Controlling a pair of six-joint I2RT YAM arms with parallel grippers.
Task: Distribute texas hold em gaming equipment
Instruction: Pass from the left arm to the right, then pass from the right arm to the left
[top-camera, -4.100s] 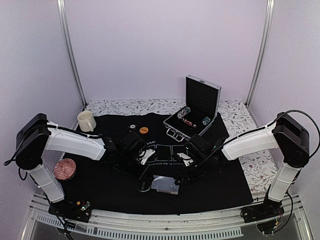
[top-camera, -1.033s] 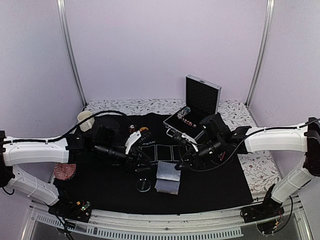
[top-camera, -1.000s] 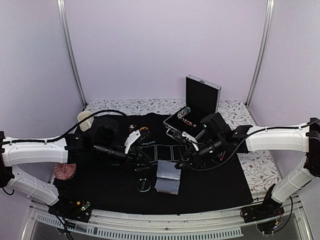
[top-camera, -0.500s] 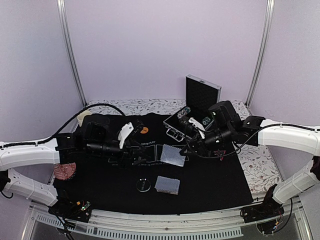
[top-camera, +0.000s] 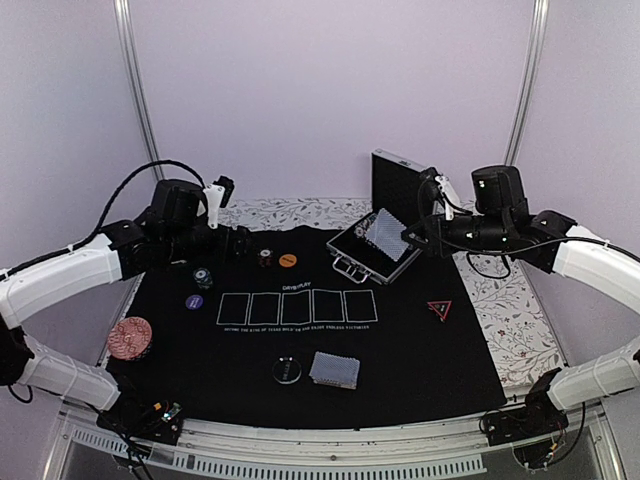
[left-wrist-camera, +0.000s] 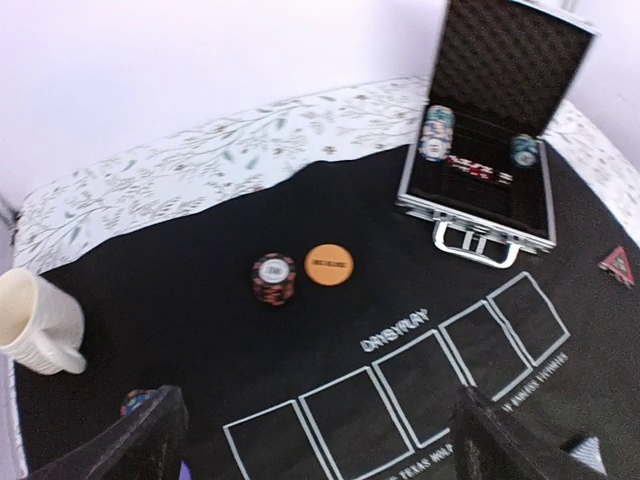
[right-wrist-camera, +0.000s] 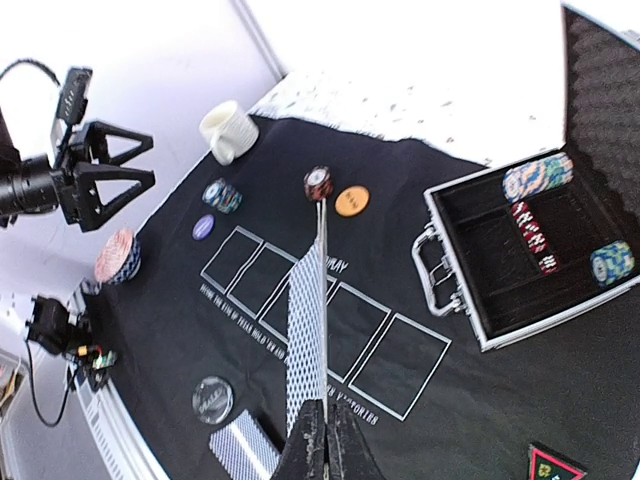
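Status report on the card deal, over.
Left pincer open, empty. Right pincer shut on a card, raised off the mat. Five card boxes bare, nothing blocking.

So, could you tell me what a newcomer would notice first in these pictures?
The right hand pinches a single grey-blue-backed card aloft, by the open silver case at the far right of the black mat. The left hand hangs wide open and empty above the far left. Between them, the five white card outlines are bare.
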